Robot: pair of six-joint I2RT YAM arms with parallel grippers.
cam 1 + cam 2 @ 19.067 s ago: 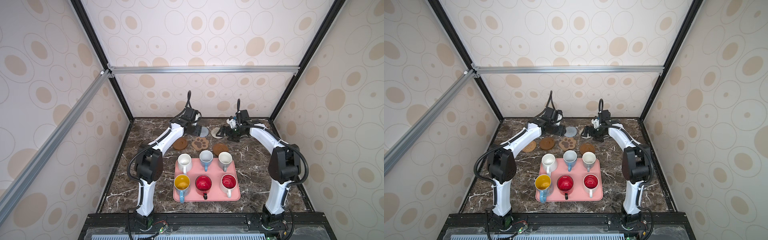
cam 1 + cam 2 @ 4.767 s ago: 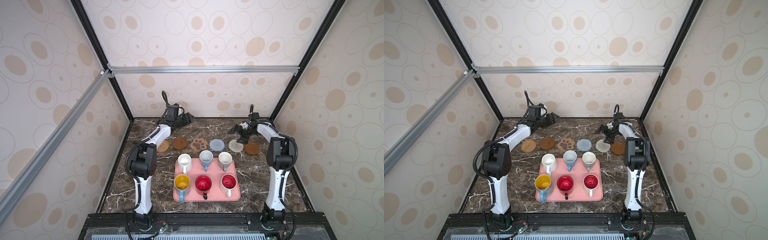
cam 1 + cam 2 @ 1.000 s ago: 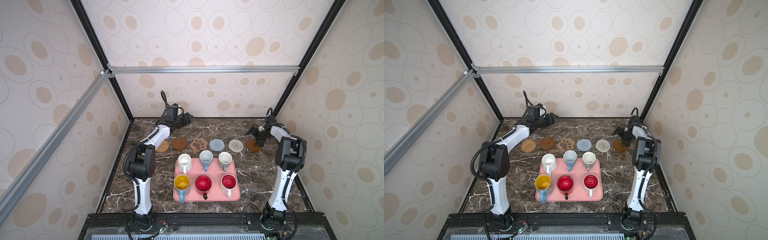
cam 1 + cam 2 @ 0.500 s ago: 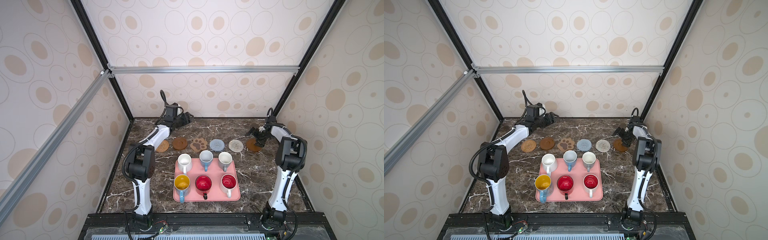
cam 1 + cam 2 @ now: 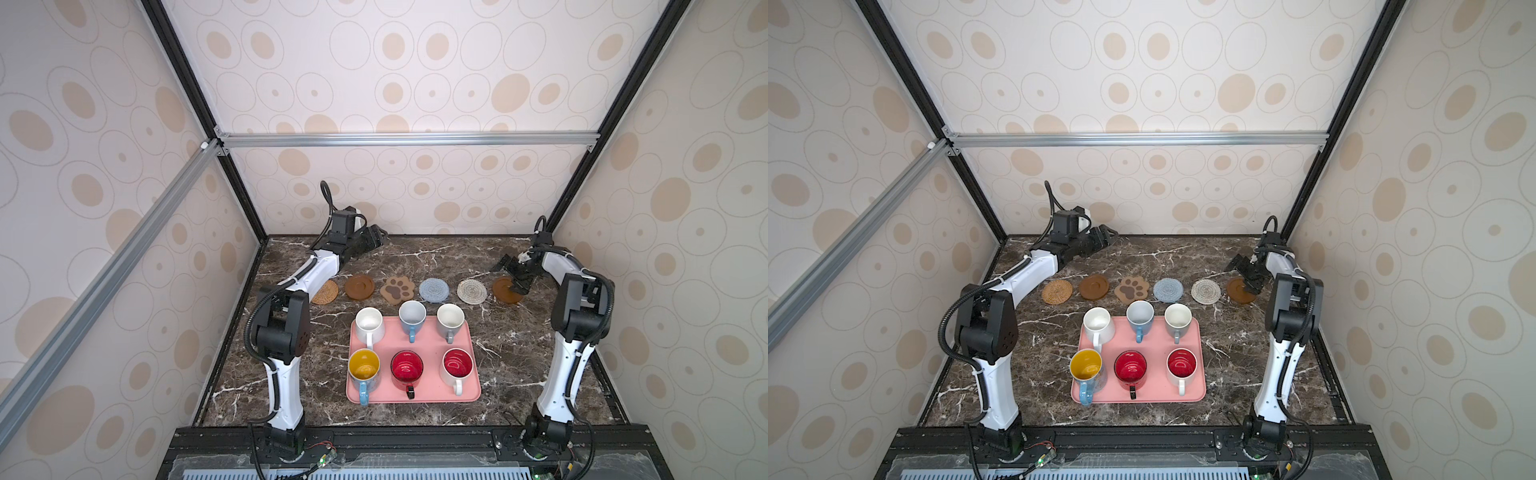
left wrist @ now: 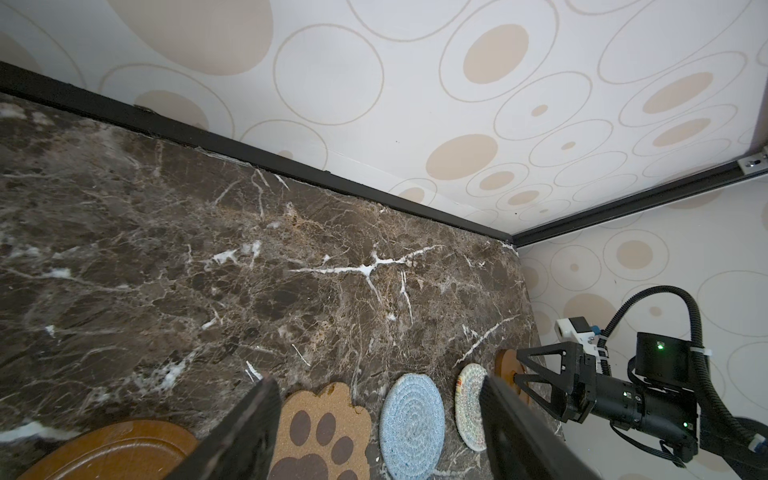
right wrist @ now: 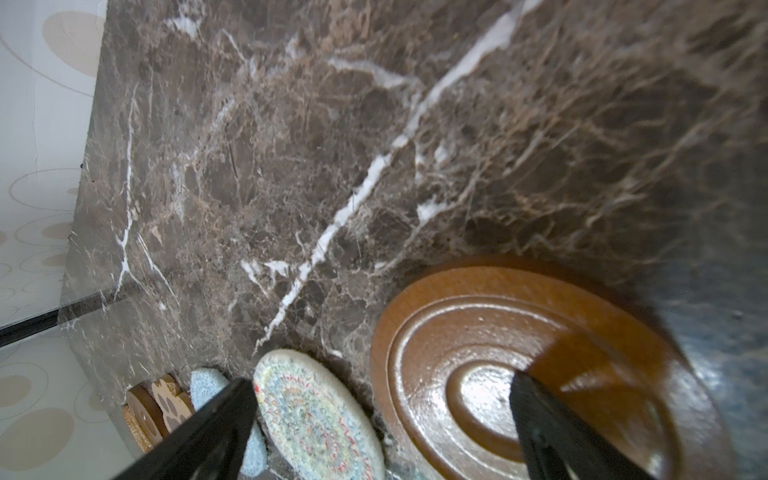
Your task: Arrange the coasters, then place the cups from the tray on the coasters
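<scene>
Coaster row looks set. The right gripper (image 5: pixel 512 276) hangs low over the right-end brown wooden disc (image 5: pixel 503 291), fingers spread wide, pinching nothing. The disc lies flat on the marble tabletop (image 5: pixel 415 257), behind the pink tray (image 5: pixel 432 395). All six mugs (image 5: pixel 406 365) sit on the tray. The left gripper (image 5: pixel 376 239) is spread and empty, back-left. Best to lift straight up and avoid nudging the disc into the cream woven coaster (image 5: pixel 471 291).

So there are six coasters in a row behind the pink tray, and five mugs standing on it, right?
Not quite. The pink tray holds six mugs, not five, in two rows of three; both top views show it. Six coasters do lie in a row behind it.
</scene>
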